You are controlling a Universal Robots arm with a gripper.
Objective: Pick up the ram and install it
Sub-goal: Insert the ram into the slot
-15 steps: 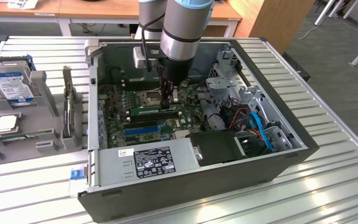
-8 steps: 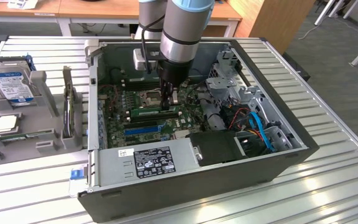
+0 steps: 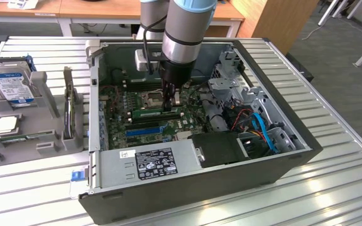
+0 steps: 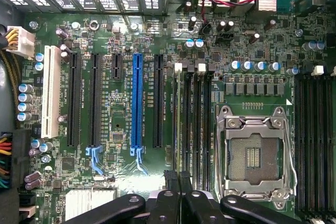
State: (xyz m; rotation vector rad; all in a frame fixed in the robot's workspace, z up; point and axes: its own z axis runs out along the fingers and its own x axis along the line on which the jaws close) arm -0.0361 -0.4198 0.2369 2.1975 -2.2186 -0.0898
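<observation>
The ram (image 3: 148, 113) is a thin green stick standing on edge in a motherboard slot inside the open computer case (image 3: 275, 169). My gripper (image 3: 168, 107) comes straight down onto its end nearer the exterior view's right. The fingers are shut, with the stick's top edge between their tips. In the wrist view the ram (image 4: 177, 114) appears edge-on as a narrow strip in the slot beside the black memory slots (image 4: 197, 124). It runs in line with the slit between my closed gripper (image 4: 179, 178) tips.
The empty CPU socket (image 4: 254, 153) lies close beside the slots, and a blue expansion slot (image 4: 137, 103) lies on the other side. At the exterior view's left a grey holder (image 3: 49, 141) carries a hard drive (image 3: 11, 84), an upright dark card (image 3: 69, 110) and another green stick (image 3: 17, 139). The power supply (image 3: 156, 160) fills the case front.
</observation>
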